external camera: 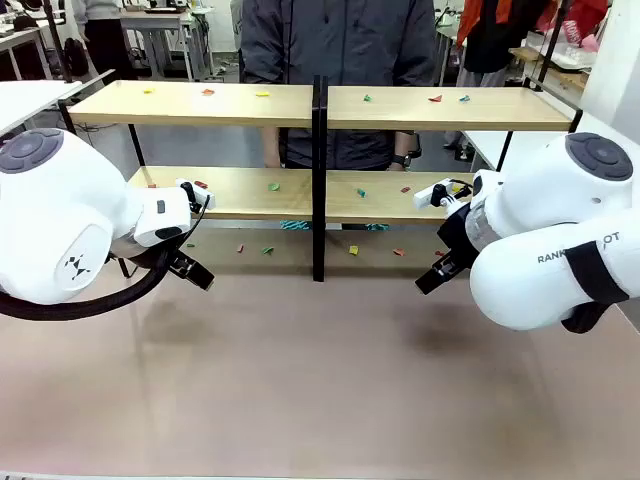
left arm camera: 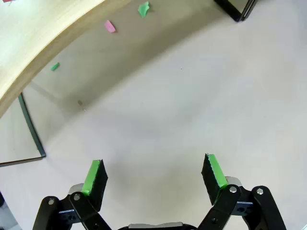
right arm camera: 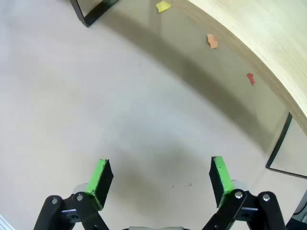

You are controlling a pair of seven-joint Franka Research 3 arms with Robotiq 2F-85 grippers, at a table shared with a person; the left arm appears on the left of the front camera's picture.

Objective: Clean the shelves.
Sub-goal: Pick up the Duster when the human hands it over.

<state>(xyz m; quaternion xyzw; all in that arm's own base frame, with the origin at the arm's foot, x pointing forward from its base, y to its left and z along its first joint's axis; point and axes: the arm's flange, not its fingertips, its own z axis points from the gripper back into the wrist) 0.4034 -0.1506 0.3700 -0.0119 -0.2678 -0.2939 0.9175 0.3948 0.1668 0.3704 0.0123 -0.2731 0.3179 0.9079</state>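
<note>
A pale pinkish desk fills the lower half of the front view. The shelves stand across the desk's far part, spanning the upper half of the frame: light-wood boards in two tiers on a thin black frame, divided by a black centre post at mid-frame.

The white left arm occupies the left edge of the frame and the white right arm the right edge, both on the near side of the shelves. A person in a dark jacket stands behind the shelves at top centre.

The left end effector hangs low at centre left, near the lower tier. In the left wrist view its green-padded fingers are spread wide over bare desk, with nothing between them. The right end effector mirrors it at centre right. In the right wrist view its fingers are likewise spread and hold nothing.

Small coloured scraps lie scattered on both tiers. More lie on the desk beneath the lower boards: a green scrap and a pink scrap at the top of the left wrist view, and a yellow scrap and an orange scrap at the top of the right wrist view.
</note>
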